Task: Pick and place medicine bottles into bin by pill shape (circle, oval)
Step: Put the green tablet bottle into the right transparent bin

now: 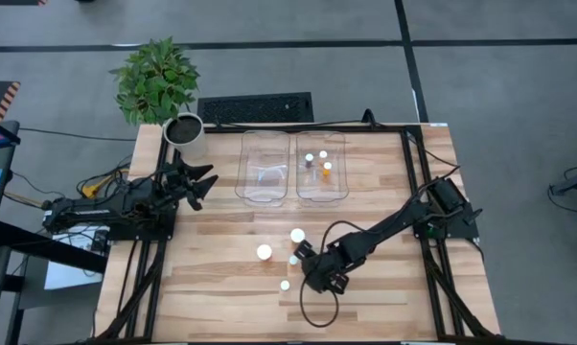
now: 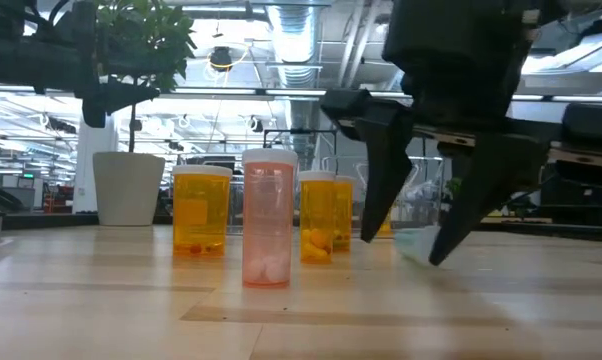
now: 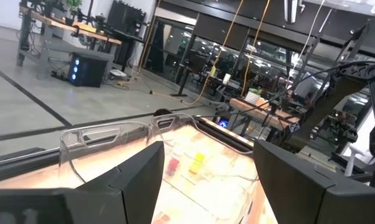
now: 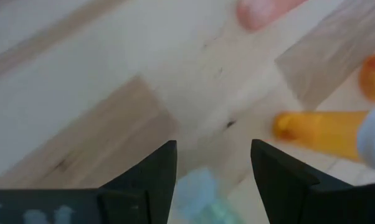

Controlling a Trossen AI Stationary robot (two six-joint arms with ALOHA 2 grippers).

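Three orange medicine bottles (image 2: 201, 212) (image 2: 317, 218) (image 2: 343, 205) and a pink one (image 2: 268, 232) stand upright on the wooden table, white caps up. A pale green bottle (image 4: 203, 190) lies low on the table between the fingers of my right gripper (image 2: 401, 248), which slants down over the middle near part of the table (image 1: 306, 264) and is open. The gripper hides this bottle in the high view. My left gripper (image 1: 204, 182) waits open and level at the table's left, facing the two clear bins. My right gripper's fingers (image 4: 156, 180) stand on either side of the pale green bottle (image 2: 418, 240), slanting down from the table's right. The bottle lies on the wood below them. Whether either finger touches it, I cannot tell.
Two clear bins sit at the far middle: the left one (image 1: 242, 168) holds no bottle, the right one (image 1: 347, 172) holds three small bottles. A potted plant (image 1: 185, 132) stands at the far left corner. A black cable loops (image 1: 312, 311) near the front edge.
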